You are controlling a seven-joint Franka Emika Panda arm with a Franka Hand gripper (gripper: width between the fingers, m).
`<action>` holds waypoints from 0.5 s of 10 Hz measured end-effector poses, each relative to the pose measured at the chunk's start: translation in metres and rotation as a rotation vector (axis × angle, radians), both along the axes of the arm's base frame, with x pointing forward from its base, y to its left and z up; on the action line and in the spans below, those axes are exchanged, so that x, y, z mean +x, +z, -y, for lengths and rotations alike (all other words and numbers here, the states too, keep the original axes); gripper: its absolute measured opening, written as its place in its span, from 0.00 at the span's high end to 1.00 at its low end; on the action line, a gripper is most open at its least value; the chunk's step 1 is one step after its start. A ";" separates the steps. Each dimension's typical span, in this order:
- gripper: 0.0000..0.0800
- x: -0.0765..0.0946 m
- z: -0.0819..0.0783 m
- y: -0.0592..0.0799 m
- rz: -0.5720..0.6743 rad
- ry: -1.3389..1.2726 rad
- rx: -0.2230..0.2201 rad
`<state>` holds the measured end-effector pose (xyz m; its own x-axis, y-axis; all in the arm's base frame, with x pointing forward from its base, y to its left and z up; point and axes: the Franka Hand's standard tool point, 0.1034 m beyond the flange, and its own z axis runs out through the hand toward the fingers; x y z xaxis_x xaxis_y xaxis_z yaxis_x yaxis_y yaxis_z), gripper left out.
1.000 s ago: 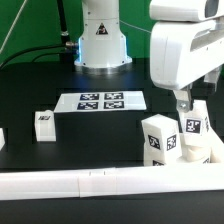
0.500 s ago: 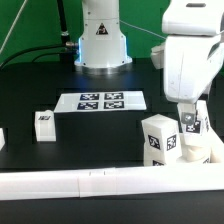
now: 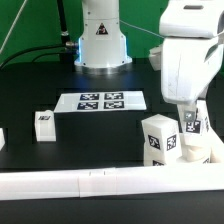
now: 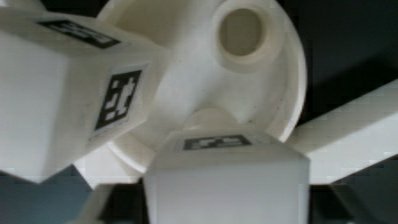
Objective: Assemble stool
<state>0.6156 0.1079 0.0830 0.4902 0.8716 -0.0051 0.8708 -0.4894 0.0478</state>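
The stool's thick round white seat disc (image 4: 192,55) is lying flat and filling most of the wrist view, with an oval recess (image 4: 249,35) showing near its rim. Two blocky white legs are crowding against it. The side-tagged leg (image 4: 80,95) is showing a black-and-white square marker on one face. The top-tagged leg (image 4: 222,175) is sitting closest to the camera, with a small marker on its upper face.

In the exterior view this cluster is sitting to the exterior view's right of the marker board (image 3: 100,100), and nearer the camera than it. A tall leg (image 3: 158,138) is standing upright there with a marker facing the camera. Just beside it, farther from the marker board, a second tagged piece (image 3: 196,126) is showing under the arm.

The arm's bulky white wrist housing (image 3: 190,55) is hanging upright over the cluster. The gripper (image 3: 188,112) is pointing straight down, with its tips dipping in among the pieces. The jaws are apart, but whether they are clamped on anything is impossible to tell.

A loose leg (image 3: 43,123) is resting alone, to the exterior view's left of the marker board. A long white rail (image 3: 90,182) is lying across the foreground, nearer the camera than the marker board. The robot base (image 3: 100,40) is standing behind the marker board.
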 end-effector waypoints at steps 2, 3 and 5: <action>0.58 0.000 0.000 0.000 0.000 0.000 0.000; 0.58 0.000 0.000 0.000 0.000 -0.018 0.001; 0.58 0.000 -0.002 0.000 0.005 -0.142 0.007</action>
<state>0.6159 0.1099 0.0825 0.6089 0.7932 0.0037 0.7922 -0.6083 0.0482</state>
